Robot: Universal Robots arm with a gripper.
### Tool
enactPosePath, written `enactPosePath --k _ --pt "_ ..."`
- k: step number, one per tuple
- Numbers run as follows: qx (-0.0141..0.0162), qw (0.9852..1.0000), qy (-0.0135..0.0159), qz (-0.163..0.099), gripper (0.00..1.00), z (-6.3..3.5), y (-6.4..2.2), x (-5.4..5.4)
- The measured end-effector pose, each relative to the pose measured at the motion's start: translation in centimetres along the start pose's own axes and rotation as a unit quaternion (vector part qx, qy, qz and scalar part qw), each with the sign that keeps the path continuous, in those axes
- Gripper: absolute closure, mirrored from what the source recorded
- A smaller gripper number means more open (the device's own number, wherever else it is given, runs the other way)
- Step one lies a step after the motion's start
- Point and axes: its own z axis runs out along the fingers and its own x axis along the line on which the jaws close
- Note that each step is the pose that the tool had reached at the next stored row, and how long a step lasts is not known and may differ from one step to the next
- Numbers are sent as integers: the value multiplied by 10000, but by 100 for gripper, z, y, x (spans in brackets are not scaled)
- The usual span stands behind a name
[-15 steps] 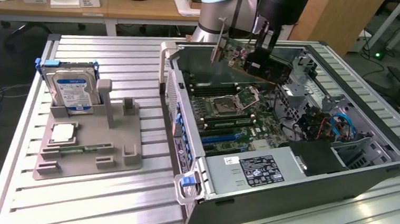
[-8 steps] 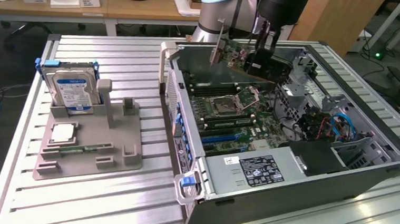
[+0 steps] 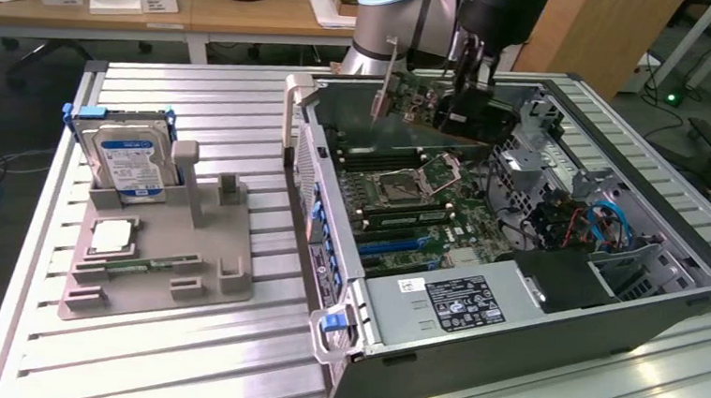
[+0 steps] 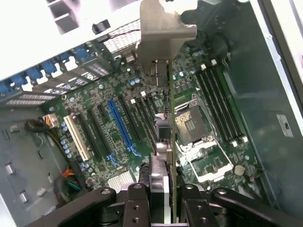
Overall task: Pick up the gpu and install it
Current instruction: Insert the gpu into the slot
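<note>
One tool grips the gpu above the motherboard; card's gripped end hidden.

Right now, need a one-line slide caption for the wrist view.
Pincer grips the gpu edge-on by the end opposite its bracket, over the motherboard inside the open computer case.

Green gpu with beige bracket, blue motherboard slot, blue-labelled silver hard drive

A silver ribbed metal surface carries a grey plastic holder rack near its edge on the exterior view's left. Just beside the rack, an open dark metal computer case lies on its side toward the opposite edge.
</note>
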Motion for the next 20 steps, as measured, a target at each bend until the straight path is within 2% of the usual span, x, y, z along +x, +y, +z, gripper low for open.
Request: enactPosePath --k 5,10,15,20 --pt "-1 9991 8 -430 71 2 0 0" --pt "-2 9963 15 -857 71 5 0 0" --pt "-3 9920 22 -1266 71 8 -1 0" --pt "-4 9857 30 -1682 71 11 -1 0"
